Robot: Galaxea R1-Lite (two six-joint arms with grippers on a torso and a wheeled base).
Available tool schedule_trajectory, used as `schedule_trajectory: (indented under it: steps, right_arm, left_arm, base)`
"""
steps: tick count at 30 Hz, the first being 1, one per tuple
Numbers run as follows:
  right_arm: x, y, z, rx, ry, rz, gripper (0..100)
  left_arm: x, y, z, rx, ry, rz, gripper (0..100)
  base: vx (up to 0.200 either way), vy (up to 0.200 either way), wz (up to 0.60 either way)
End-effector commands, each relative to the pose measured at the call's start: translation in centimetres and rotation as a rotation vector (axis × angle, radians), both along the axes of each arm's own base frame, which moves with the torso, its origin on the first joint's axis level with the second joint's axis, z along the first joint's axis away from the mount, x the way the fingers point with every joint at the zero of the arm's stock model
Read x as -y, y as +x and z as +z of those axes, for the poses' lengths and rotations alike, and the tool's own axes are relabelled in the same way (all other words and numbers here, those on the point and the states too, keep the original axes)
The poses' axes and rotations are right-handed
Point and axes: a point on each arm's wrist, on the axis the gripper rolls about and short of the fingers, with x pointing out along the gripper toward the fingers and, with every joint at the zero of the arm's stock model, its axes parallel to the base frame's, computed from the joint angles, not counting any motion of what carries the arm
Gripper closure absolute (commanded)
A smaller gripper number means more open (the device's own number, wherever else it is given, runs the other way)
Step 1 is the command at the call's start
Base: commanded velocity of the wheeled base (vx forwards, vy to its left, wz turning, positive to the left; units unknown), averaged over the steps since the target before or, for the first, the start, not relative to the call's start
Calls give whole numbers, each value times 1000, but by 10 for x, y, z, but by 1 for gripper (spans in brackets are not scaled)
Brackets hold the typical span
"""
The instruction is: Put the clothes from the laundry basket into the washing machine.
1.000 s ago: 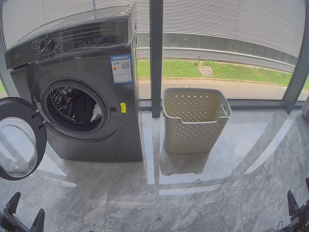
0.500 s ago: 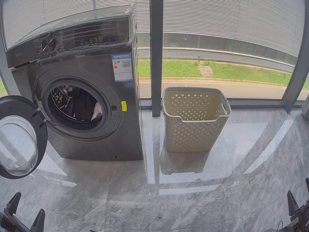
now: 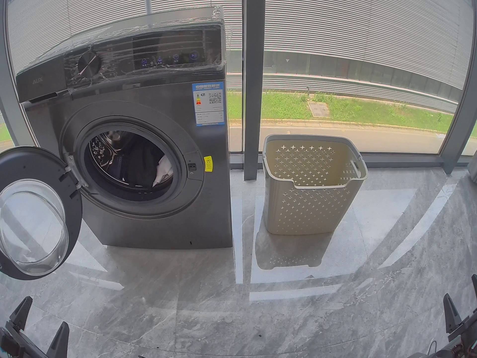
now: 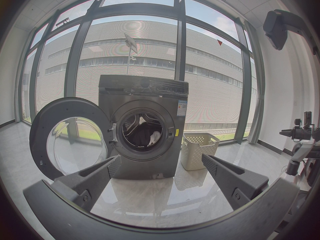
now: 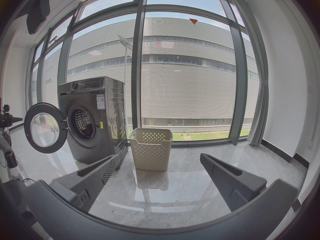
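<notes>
The grey washing machine (image 3: 149, 100) stands at the left with its round door (image 3: 35, 224) swung wide open. Dark clothes and a white piece (image 3: 144, 162) lie inside the drum, the clothes (image 4: 143, 137) also showing in the left wrist view. The beige laundry basket (image 3: 313, 195) stands upright on the floor just right of the machine; the inside walls that show are bare. My left gripper (image 3: 42, 319) hangs open low at the near left, holding nothing. Low at the near right, my right gripper (image 3: 462, 294) is open too. Both are far from the machine and the basket (image 5: 150, 149).
A window post (image 3: 253, 75) rises behind the gap between machine and basket, with glass panes along the back. The open door juts out to the left of the machine. Glossy grey floor (image 3: 238, 299) lies bare between me and both objects.
The machine, door and basket have shifted to the right in the head picture, so the camera moved. Machine, door, and basket keep their places relative to one another, while both grippers stay where they were in the picture.
</notes>
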Motion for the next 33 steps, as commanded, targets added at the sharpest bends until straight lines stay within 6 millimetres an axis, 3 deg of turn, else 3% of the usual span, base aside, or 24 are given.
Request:
schedule_trajectory:
  steps: [1, 33]
  right_arm:
    - [0, 0, -5, -6, -1, 0, 0]
    - [0, 0, -5, -6, 4, 0, 0]
  left_arm:
    - [0, 0, -5, -1, 0, -1, 0]
    - [0, 0, -5, -1, 0, -4, 0]
  base:
    - [0, 200, 0]
    - [0, 200, 0]
